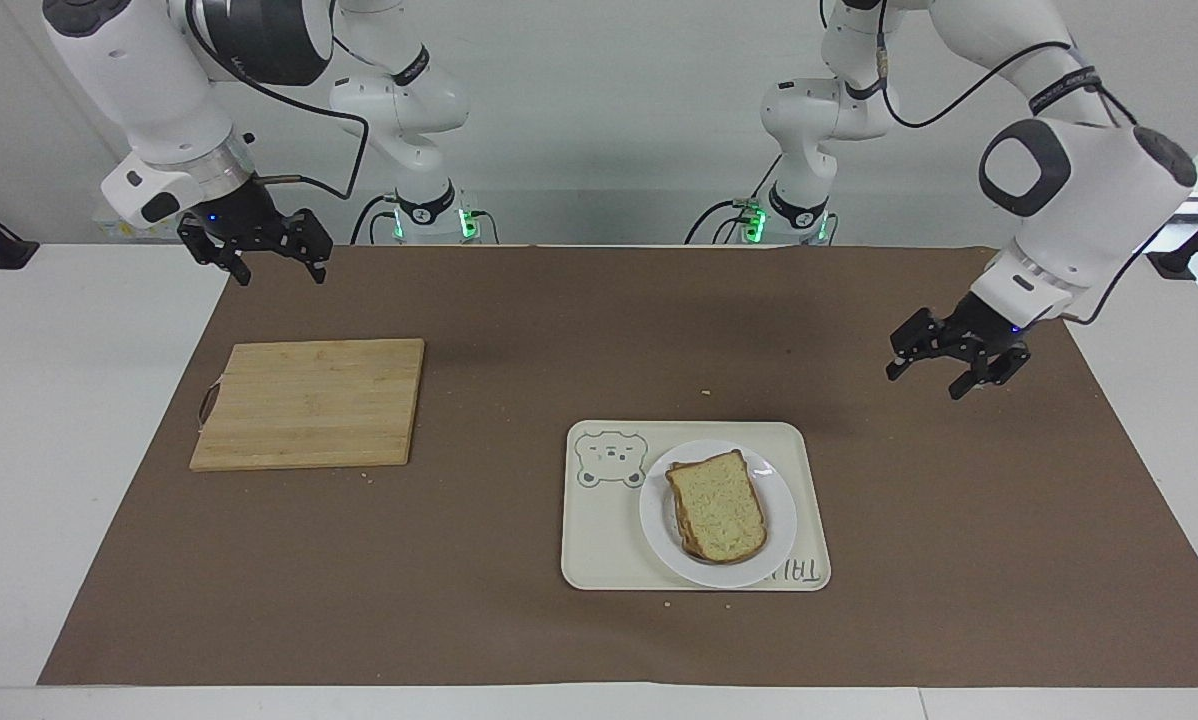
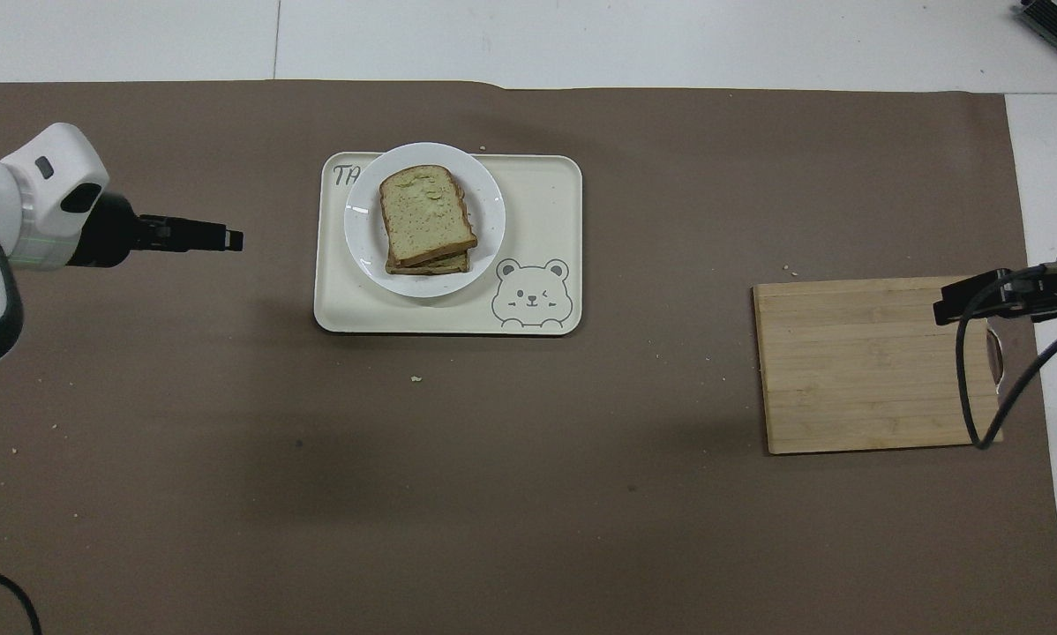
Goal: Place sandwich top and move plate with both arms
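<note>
Both black two-fingered grippers hold nothing, fingers spread apart. The left gripper point(image 1: 944, 372) hangs over bare brown paper mat point(image 1: 519, 320) toward the left arm's end of the table, well apart from the cream rectangular tray with a bear drawing point(image 1: 599, 540). On that tray sits the small round white plate point(image 1: 781, 512), and the pale brown-crusted sandwich top point(image 1: 716, 504) lies on another slice there. The right gripper point(image 1: 271, 268) waits above the mat's edge near the rectangular wooden cutting board point(image 1: 309, 402).
</note>
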